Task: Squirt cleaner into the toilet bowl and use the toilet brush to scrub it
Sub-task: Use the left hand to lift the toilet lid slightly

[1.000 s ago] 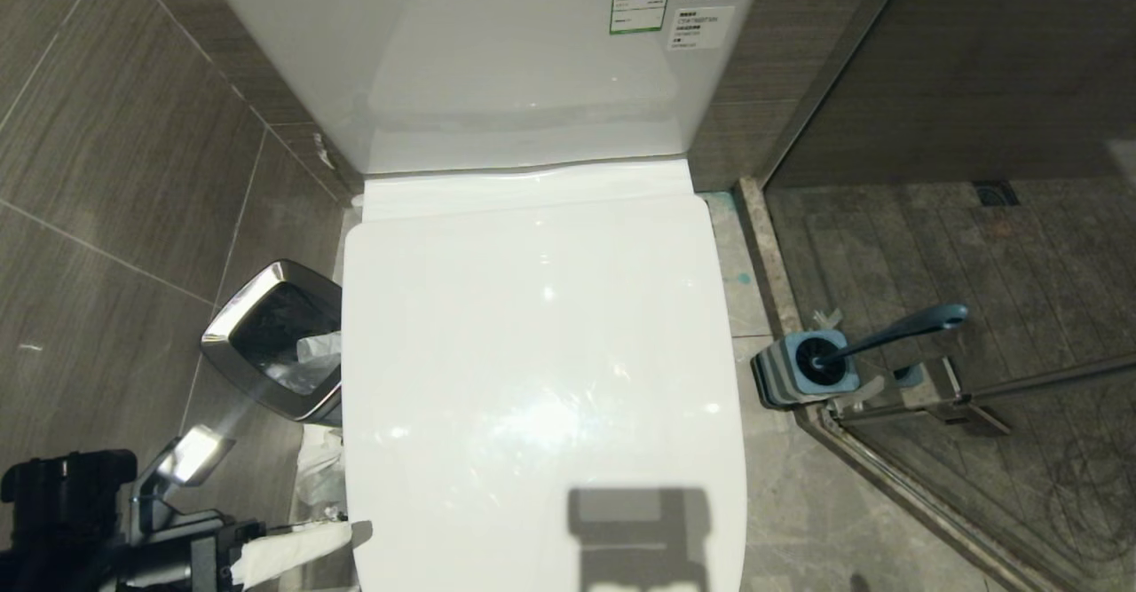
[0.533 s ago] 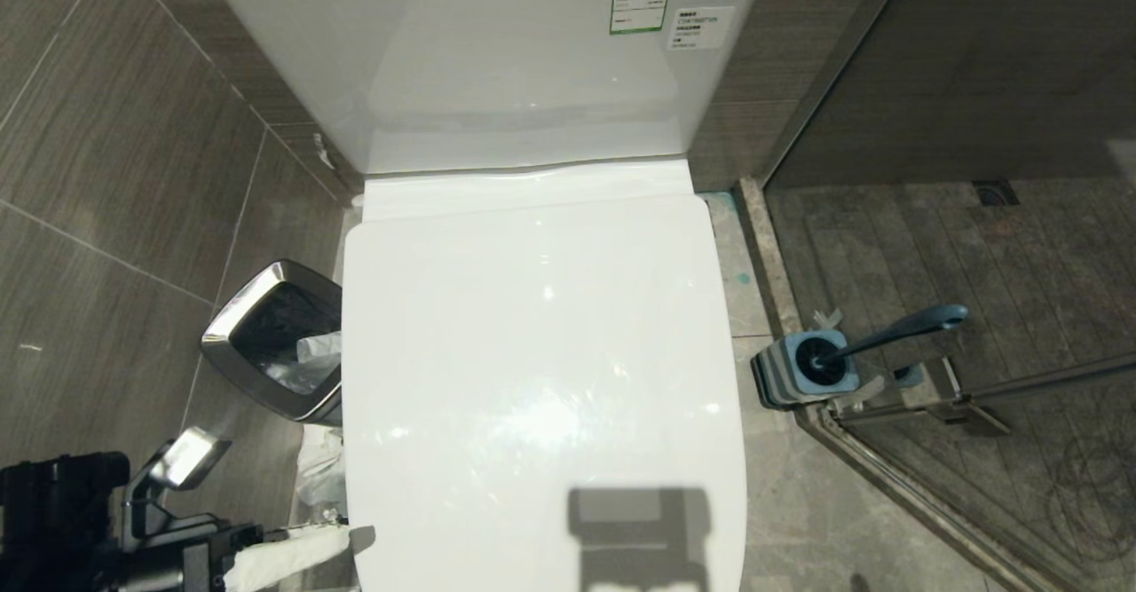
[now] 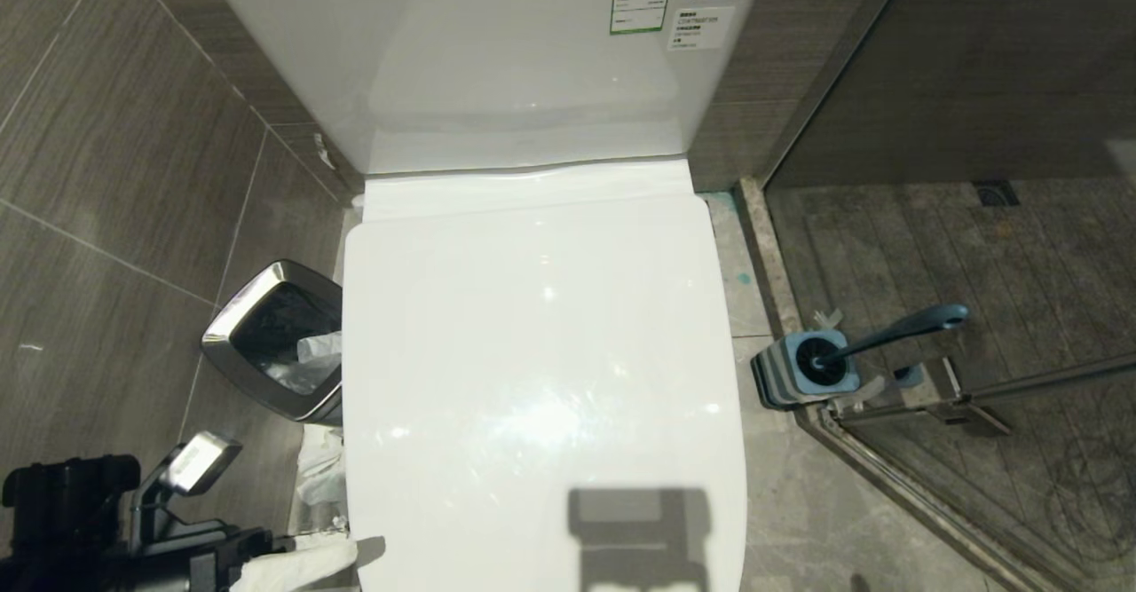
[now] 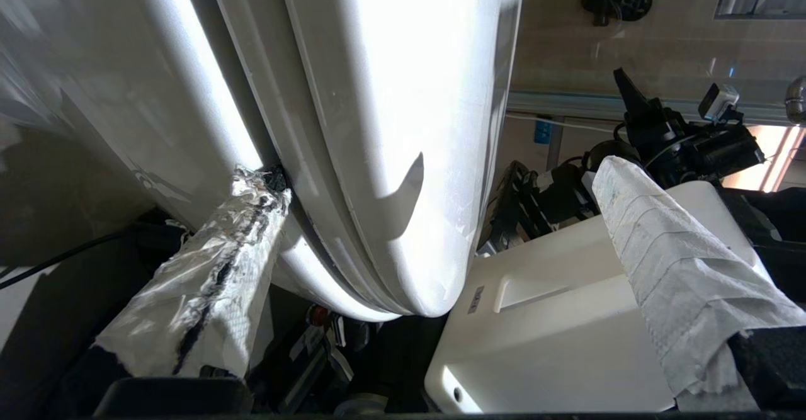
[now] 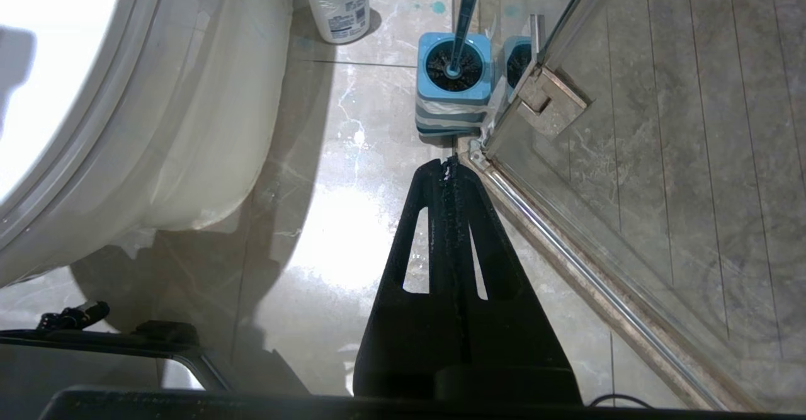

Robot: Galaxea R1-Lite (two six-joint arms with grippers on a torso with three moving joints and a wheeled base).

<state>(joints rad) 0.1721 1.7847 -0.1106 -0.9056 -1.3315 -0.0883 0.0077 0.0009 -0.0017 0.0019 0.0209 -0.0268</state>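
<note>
Nothing was done: toilet lid (image 3: 541, 379) down, left gripper (image 4: 441, 187) spread wide at its rim; brush (image 5: 463, 17) unused beyond the shut right gripper (image 5: 448, 168).

Beside the left pincer (image 3: 328, 555), its fingers (image 4: 208, 288) wrapped in crinkled white paper, the toilet lid (image 3: 541, 379) is smooth, glossy white. Farther off, the bin (image 3: 266, 343) has a polished steel rim. Beyond the matt black right pincer (image 5: 451, 167), the brush holder (image 5: 453, 86) looks like blue plastic on a shiny stone-like floor (image 5: 327, 244).

Black left arm (image 3: 71, 521) with paper-wrapped jaws; bare black triangular right jaws.
</note>
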